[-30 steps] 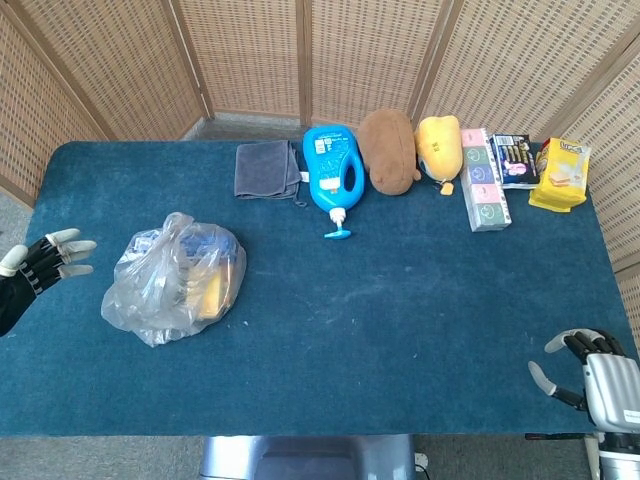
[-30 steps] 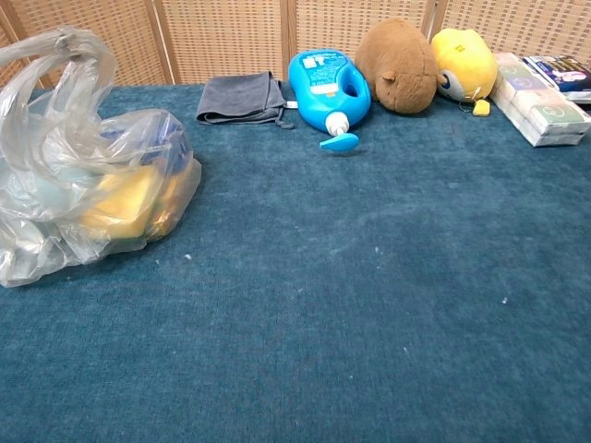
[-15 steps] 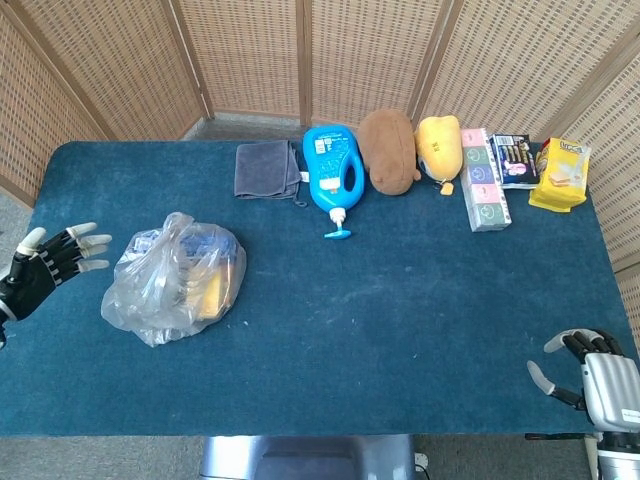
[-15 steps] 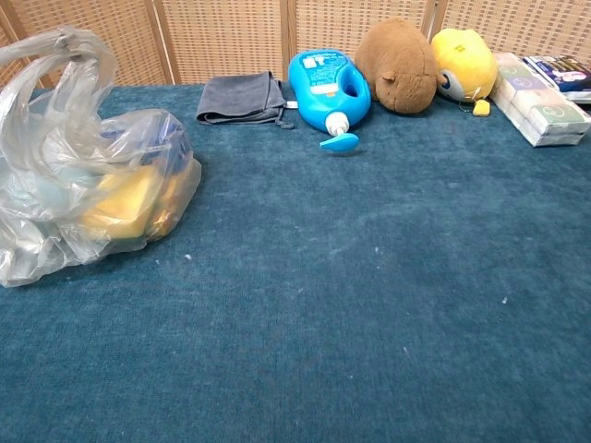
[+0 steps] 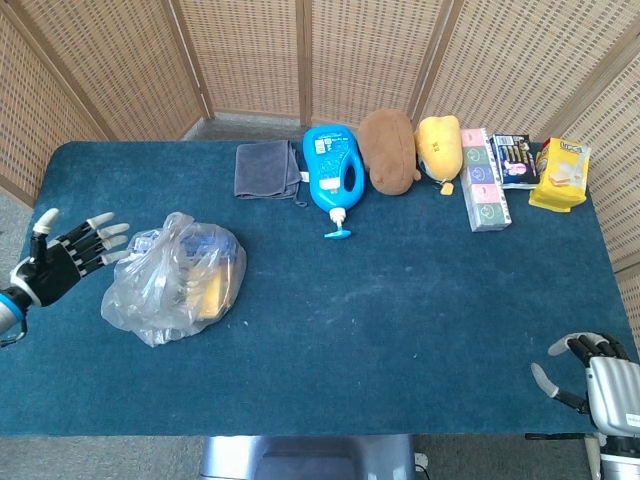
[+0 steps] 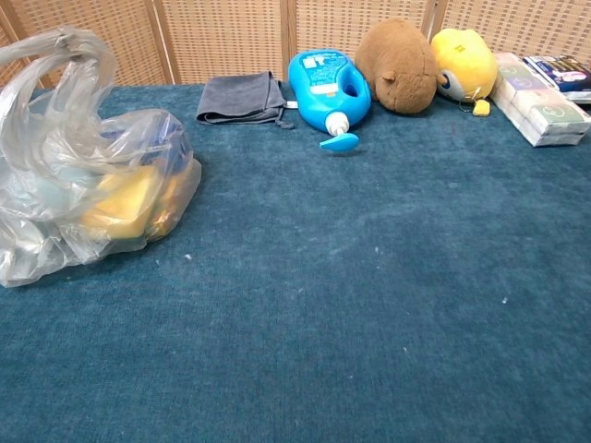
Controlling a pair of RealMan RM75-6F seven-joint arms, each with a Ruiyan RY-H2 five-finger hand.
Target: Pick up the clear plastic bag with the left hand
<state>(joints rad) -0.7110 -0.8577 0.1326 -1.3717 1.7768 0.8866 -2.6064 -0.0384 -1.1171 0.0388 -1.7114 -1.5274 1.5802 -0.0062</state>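
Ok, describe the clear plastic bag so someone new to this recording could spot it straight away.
On the blue table, look at the left end, away from the row of items along the back edge. The clear plastic bag lies there alone, crumpled and see-through, with yellow and blue contents showing inside.

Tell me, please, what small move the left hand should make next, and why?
Probably ease the left hand rightward to the clear plastic bag: its fingers are spread and empty, just short of the bag's left edge, and the bag rests on the table.

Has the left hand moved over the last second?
Yes. In the head view the left hand has come inward from the table's left edge toward the clear plastic bag, fingers spread, not yet touching.
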